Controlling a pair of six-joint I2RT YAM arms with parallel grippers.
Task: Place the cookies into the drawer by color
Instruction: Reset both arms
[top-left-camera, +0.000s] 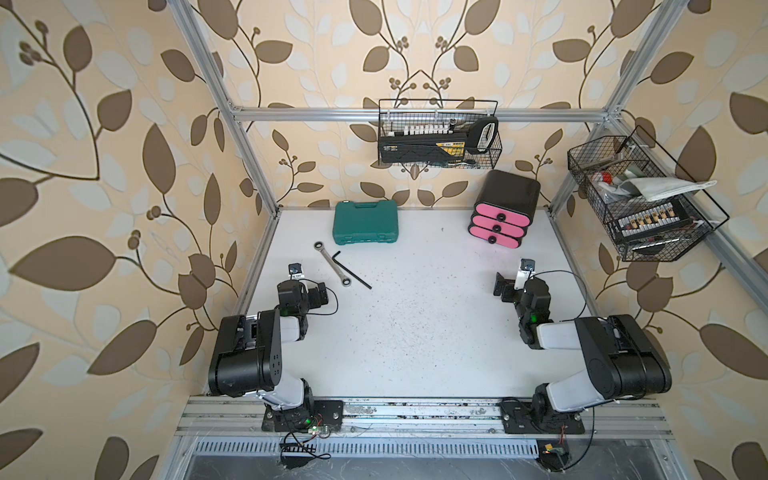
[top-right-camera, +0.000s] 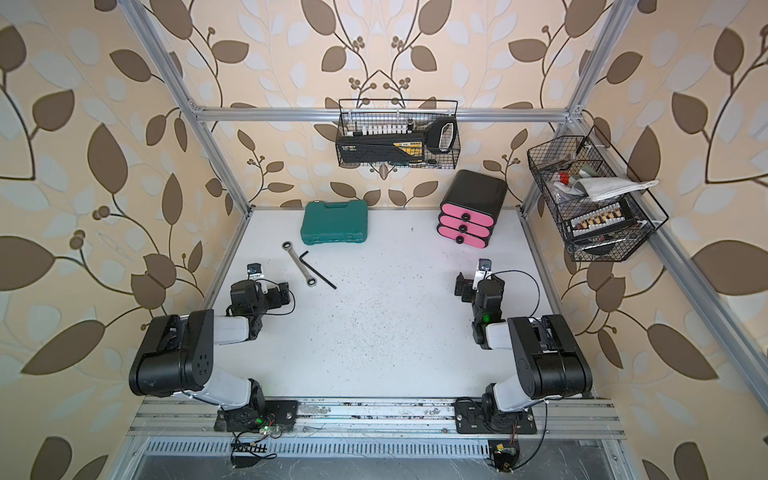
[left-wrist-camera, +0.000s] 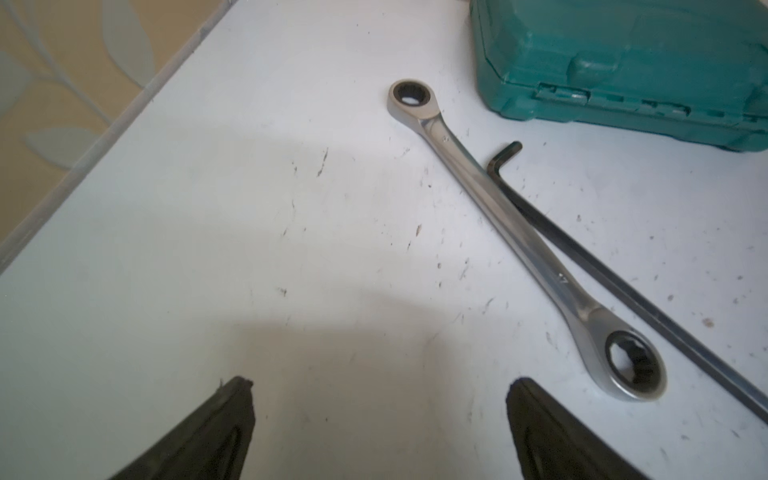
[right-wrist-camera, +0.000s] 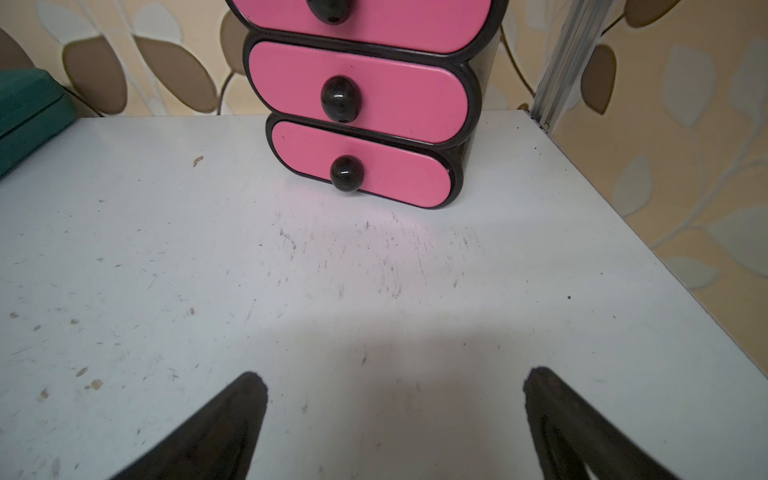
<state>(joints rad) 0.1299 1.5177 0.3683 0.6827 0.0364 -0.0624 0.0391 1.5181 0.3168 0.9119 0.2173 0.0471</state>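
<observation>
Left gripper (top-left-camera: 321, 296) and right gripper (top-left-camera: 503, 286) sit low at opposite sides in a top view, jaws apart, nothing held; judged a parked pose. Drawer (top-left-camera: 513, 193) stands back right, all three pink fronts shut; no cookies visible anywhere. Left wrist: empty jaws face wrench (left-wrist-camera: 521, 230) and hex key (left-wrist-camera: 623, 286); wrench stamp unreadable. Right wrist: jaws wide, squared toward the drawer, well apart.

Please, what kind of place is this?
Probably a robot test cell, not a real home: two robot arms fixed at the edge of a white table, an aluminium frame around it, and two wire baskets holding tools.
</observation>
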